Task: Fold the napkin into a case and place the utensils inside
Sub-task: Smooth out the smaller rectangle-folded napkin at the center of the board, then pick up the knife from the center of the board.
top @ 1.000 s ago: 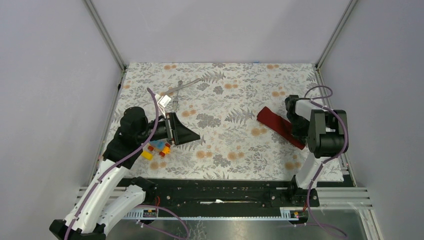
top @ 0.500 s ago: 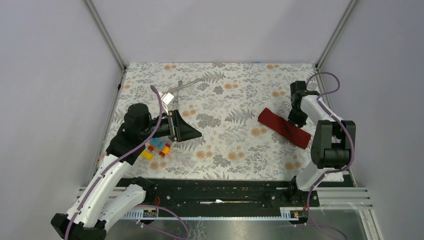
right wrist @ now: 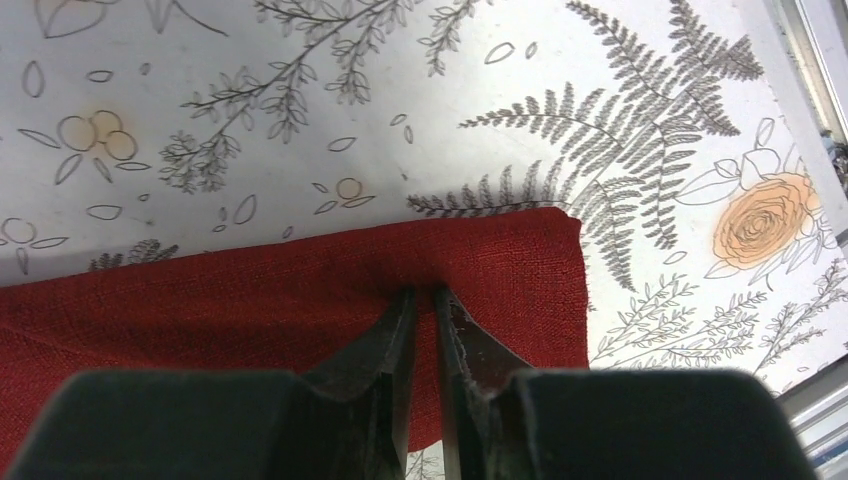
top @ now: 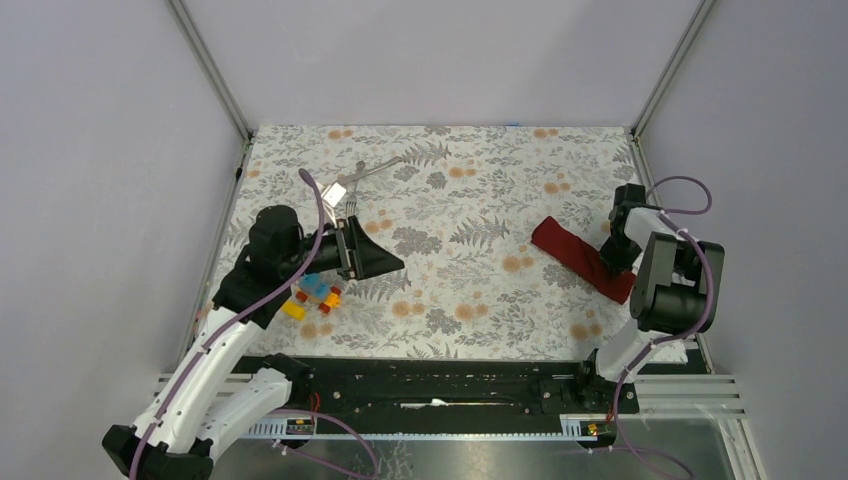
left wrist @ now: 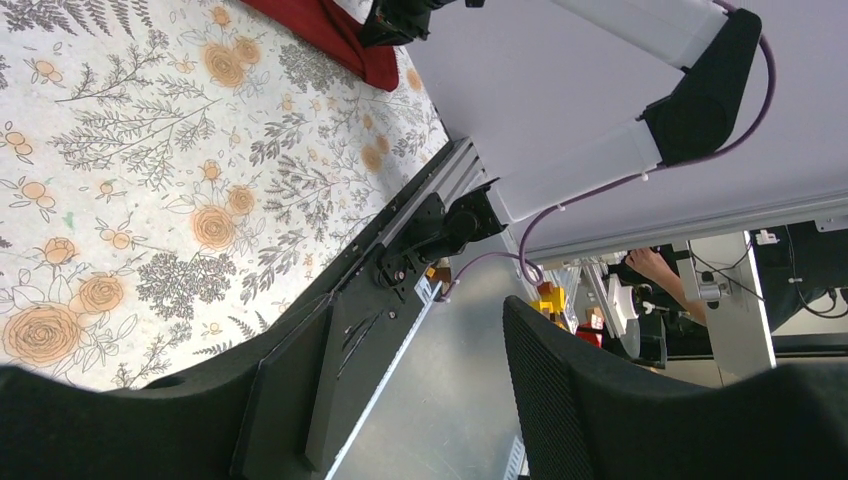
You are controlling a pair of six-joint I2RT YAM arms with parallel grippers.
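Where the right fingers (right wrist: 395,340) clamp the napkin (right wrist: 230,300), the gripper hides part of its edge from above. Empty, the left fingers (left wrist: 640,400) stand apart, cut off at the frame's lower edge.

The napkin (right wrist: 200,300) is coarse-woven matt red cloth. The worktop (top: 470,200) looks smooth, matt, flower-printed. The fork (top: 372,170) is shiny metal; the blocks (top: 312,295) coloured plastic.
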